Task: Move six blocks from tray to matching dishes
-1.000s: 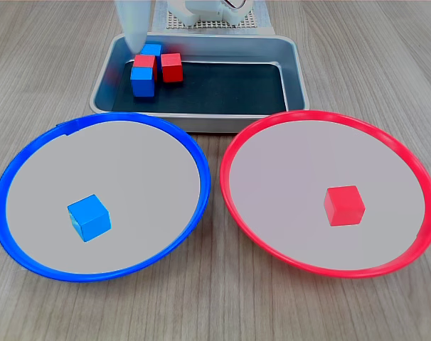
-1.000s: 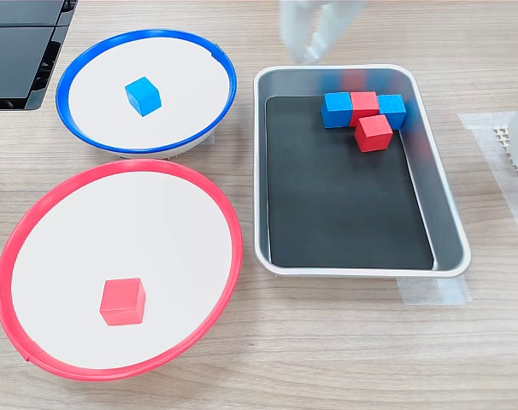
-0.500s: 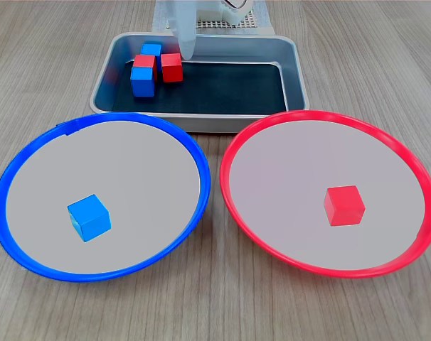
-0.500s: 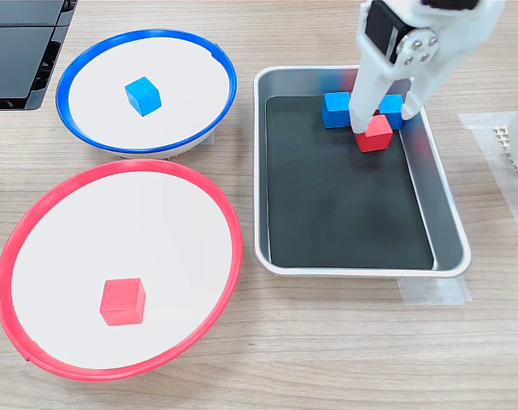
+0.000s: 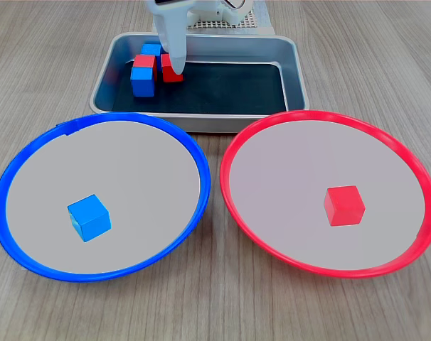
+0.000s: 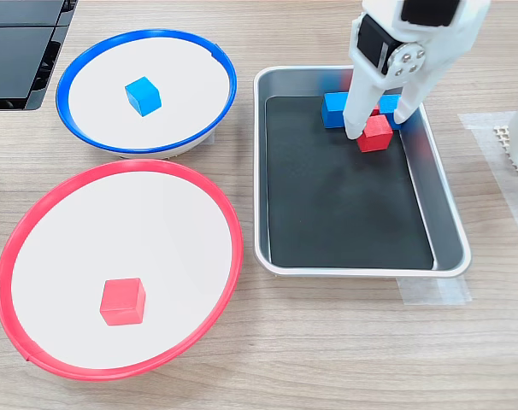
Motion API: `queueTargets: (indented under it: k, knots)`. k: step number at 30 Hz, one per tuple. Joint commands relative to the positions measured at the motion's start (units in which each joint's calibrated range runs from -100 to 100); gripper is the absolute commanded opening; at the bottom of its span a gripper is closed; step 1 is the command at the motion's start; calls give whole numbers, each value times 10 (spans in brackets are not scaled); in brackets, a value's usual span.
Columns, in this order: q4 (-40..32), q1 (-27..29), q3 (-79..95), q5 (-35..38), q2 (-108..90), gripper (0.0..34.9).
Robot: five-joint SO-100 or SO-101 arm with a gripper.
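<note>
Four matte cubes [image 6: 336,109] in metal tray [image 6: 447,224]; white plastic jaws spread, straddling red cube [image 6: 376,133].

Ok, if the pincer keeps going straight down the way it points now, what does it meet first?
Most likely the loose red block in the tray: the open pincer points down with a finger on either side of it. Depth is unclear, so one finger might clip the neighbouring blue block.

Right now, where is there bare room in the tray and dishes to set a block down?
The tray is bare black from the open gripper to its near wall in the second exterior view. Each dish, blue and red, holds one block with wide room around. Crowded: the far corner's four blocks.
</note>
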Motion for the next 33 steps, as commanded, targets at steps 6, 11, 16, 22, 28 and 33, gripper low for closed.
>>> queueTargets:
  k: [6, 11, 16, 22, 28, 33]
  knots:
    - [-30, -14, -5, 14, 13, 2]
    - [49, -108, -216, -43, 51, 1]
    - [83, -223, -510, -108, 195, 1]
    - [42, -308, -755, -129, 422, 2]
    - [-4, -312, -714, -104, 443, 212]
    - [30, -283, -639, -76, 355, 81]
